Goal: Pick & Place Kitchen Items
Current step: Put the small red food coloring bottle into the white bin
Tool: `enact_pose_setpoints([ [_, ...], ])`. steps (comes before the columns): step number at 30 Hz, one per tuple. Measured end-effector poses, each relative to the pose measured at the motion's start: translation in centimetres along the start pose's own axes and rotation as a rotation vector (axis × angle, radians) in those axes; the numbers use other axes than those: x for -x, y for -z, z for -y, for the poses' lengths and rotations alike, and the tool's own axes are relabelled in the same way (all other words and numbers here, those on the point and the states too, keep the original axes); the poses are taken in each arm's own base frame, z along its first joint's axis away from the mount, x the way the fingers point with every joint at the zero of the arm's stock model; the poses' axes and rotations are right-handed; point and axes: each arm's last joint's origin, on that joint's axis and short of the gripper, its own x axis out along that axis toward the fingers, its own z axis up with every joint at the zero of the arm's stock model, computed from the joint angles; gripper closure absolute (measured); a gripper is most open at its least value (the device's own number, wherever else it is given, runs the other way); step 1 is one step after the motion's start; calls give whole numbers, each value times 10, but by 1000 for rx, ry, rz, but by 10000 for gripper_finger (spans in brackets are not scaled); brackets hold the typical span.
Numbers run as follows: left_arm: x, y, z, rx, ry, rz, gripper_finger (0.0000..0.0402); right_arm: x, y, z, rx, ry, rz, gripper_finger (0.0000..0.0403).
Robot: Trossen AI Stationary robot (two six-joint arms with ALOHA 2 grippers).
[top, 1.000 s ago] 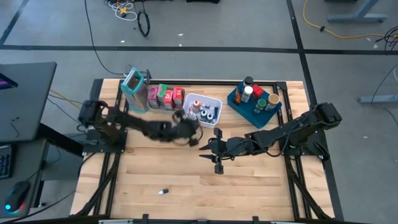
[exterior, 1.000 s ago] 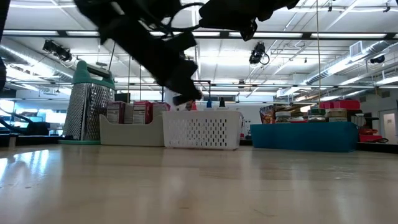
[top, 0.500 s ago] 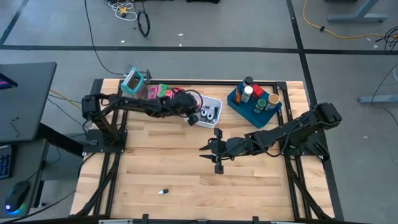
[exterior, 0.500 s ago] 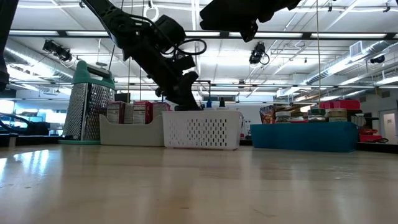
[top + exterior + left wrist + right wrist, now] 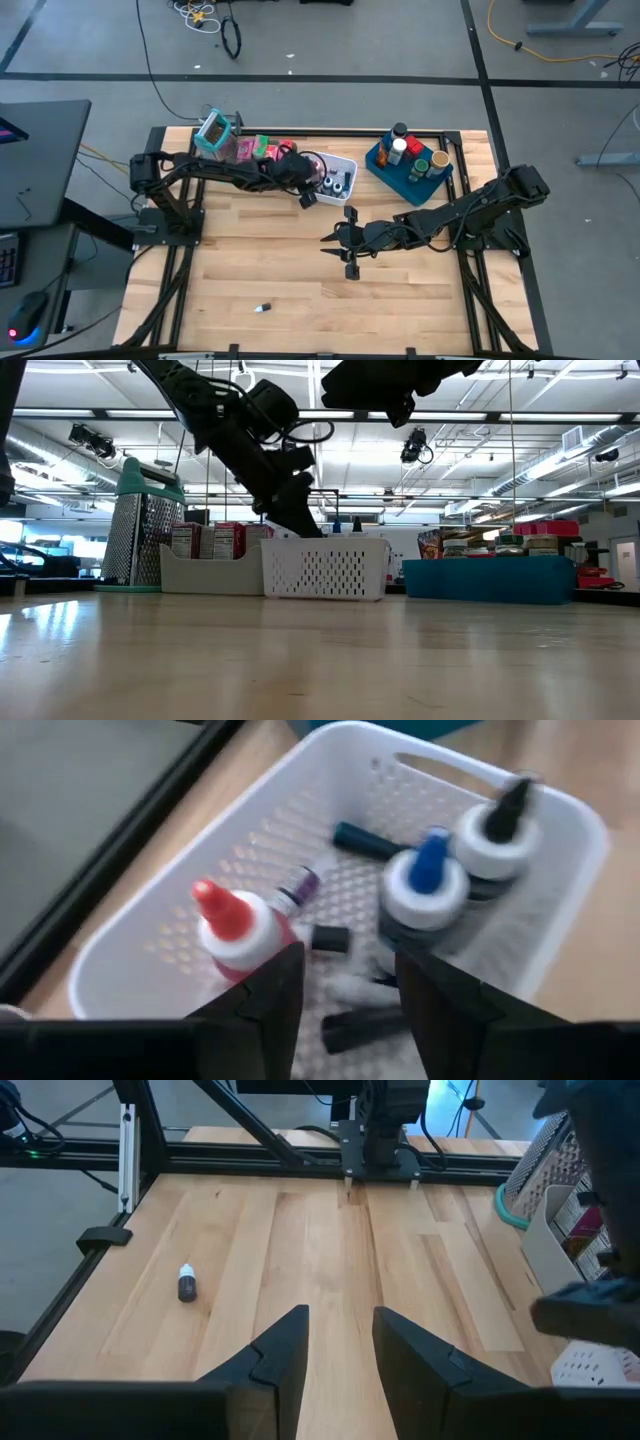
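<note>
My left gripper [image 5: 309,196] [image 5: 350,985] hangs open over the left end of the white mesh basket [image 5: 348,163], its tips about level with the rim [image 5: 300,540]. Below it in the basket lie a red-tipped bottle [image 5: 235,925], a blue-capped bottle [image 5: 425,880], a black-capped bottle [image 5: 495,830] and small dark tubes. My right gripper [image 5: 340,247] [image 5: 340,1345] stands open above the bare middle of the table, nothing between its fingers. One tiny dark bottle [image 5: 263,308] [image 5: 186,1283] lies on its side near the front left.
A clear bin of red, pink and green cartons [image 5: 262,152] and a teal-topped grater [image 5: 215,133] stand left of the basket. A blue tray [image 5: 384,166] of jars and cans sits at the far right. Bare wood lies across the table's near half.
My left arm has swung from the table's middle toward the far edge, and its gripper now hangs over the basket's left end. Over the last half second it has barely shifted. My right arm has kept still.
</note>
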Motion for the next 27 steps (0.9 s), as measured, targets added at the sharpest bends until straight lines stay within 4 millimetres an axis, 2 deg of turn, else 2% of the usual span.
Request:
enact_pose_setpoints([
  [3,11,-3,6,4,69,-2,229,0,0,0,1,0,-2,279],
  [8,45,-8,22,7,163,-28,230,0,1,0,3,1,-9,279],
  [16,108,-4,74,11,334,-47,242,0,1,0,-1,1,-15,279],
  [22,150,13,125,-27,452,-50,252,0,3,0,3,2,-31,279],
  [27,180,42,160,-41,537,-143,260,0,3,0,3,2,-31,279],
])
